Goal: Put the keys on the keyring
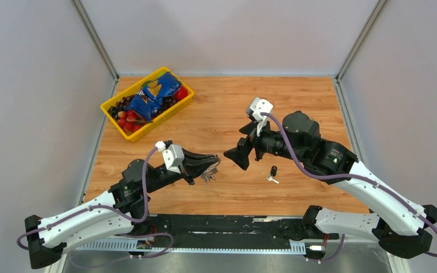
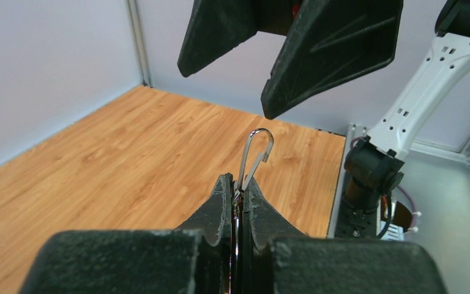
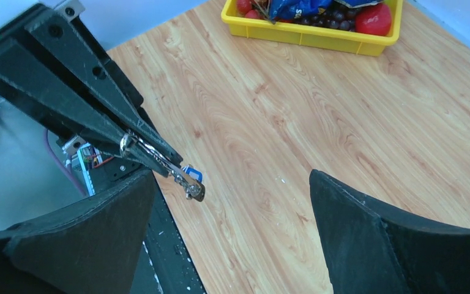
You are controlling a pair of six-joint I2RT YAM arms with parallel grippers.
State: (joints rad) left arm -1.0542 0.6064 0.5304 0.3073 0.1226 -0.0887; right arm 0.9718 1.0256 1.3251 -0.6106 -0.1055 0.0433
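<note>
My left gripper [image 1: 211, 164] is shut on the keyring [image 2: 257, 147], a thin silver wire loop that sticks out past the fingertips in the left wrist view. Small keys [image 1: 209, 176] hang under the fingers, and a blue tag [image 3: 193, 173] shows behind the ring [image 3: 159, 160]. My right gripper [image 1: 238, 154] stands open just to the right of the ring, its jaws wide apart with nothing between them [image 3: 232, 177]. A separate key with a black head [image 1: 272, 173] lies on the table below the right gripper.
A yellow basket [image 1: 186, 101] with fruit and a blue bag stands at the back left of the wooden table [image 1: 296, 108]. Grey walls close in the sides and back. A black rail runs along the near edge [image 1: 233, 224].
</note>
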